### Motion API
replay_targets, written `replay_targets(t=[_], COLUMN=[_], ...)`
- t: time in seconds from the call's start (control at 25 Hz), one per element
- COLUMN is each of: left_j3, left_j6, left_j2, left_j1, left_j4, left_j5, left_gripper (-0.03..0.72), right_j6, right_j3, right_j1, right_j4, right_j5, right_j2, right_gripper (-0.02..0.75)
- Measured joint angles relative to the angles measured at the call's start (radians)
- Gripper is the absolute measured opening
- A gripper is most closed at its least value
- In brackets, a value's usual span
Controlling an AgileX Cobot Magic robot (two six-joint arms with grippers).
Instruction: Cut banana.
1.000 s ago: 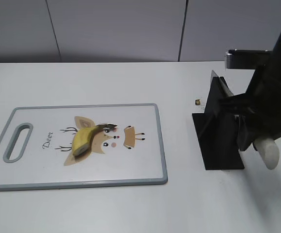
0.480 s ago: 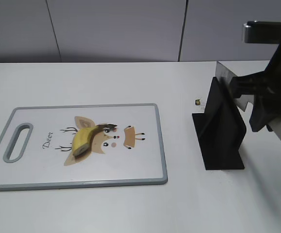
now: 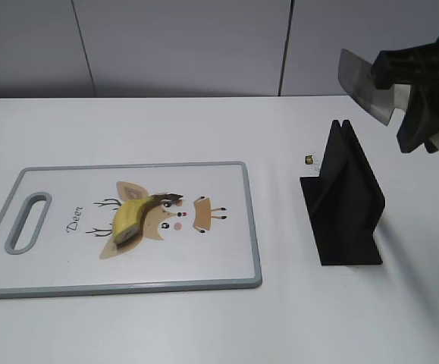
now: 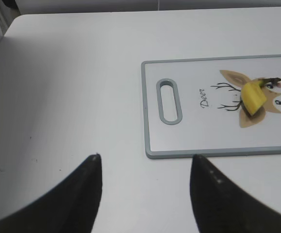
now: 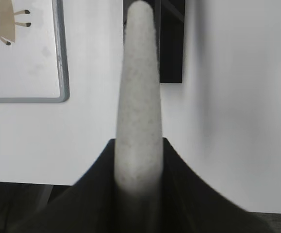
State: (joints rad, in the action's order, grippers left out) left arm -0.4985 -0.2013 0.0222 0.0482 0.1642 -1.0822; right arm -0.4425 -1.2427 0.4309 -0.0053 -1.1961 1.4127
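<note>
Right pincer (image 3: 420, 98) clamped on knife (image 3: 367, 91), at 2 o'clock above rack (image 3: 344, 201); left pincer (image 4: 145, 194) spread, empty; banana (image 3: 132, 216) mid-board (image 3: 227, 269), at 9 o'clock; unpinned, it may roll under blade.

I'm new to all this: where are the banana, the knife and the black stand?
banana (image 3: 132, 218): exterior view, on its yellow middle.
knife (image 3: 365, 91): exterior view, on the blade.
black stand (image 3: 346, 193): exterior view, on its upright panel.
</note>
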Motion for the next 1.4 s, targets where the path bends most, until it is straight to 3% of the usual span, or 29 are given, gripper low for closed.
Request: replay_targets(t=[0.2,0.44,0.76,1.0,1.2,1.4], left_j3=[-0.005,-0.038,-0.150,-0.291,-0.447,-0.634], left_j6=[-0.001,-0.019,-0.317,-0.535,-0.682,-0.781], left_j2=[0.051,0.142,0.436,0.643,0.829,1.026], left_j1=[0.000,0.000,0.000,-0.006,-0.075,-0.212], left_j4=[0.000,0.016,0.237,0.327,0.336,0.315], left_j5=[0.022,0.162,0.235,0.238,0.194,0.043], left_gripper=[0.558,0.601,0.613,0.613,0.610,0.597], right_j6=[0.111,0.486,0.887,1.060,1.196,1.406], right_j3=[-0.039,-0.070,-0.093,-0.183,-0.282,-0.314], right_j1=[0.000,0.000,0.000,0.000,0.000,0.000], right_j4=[-0.003,0.013,0.112,0.150,0.208,0.282], right_j5=[-0.002,0.054,0.130,0.116,0.076,0.058], right_j2=[0.000,0.000,0.083,0.187,0.282,0.338], right_gripper=[0.161,0.161,0.161,0.161,0.161,0.161])
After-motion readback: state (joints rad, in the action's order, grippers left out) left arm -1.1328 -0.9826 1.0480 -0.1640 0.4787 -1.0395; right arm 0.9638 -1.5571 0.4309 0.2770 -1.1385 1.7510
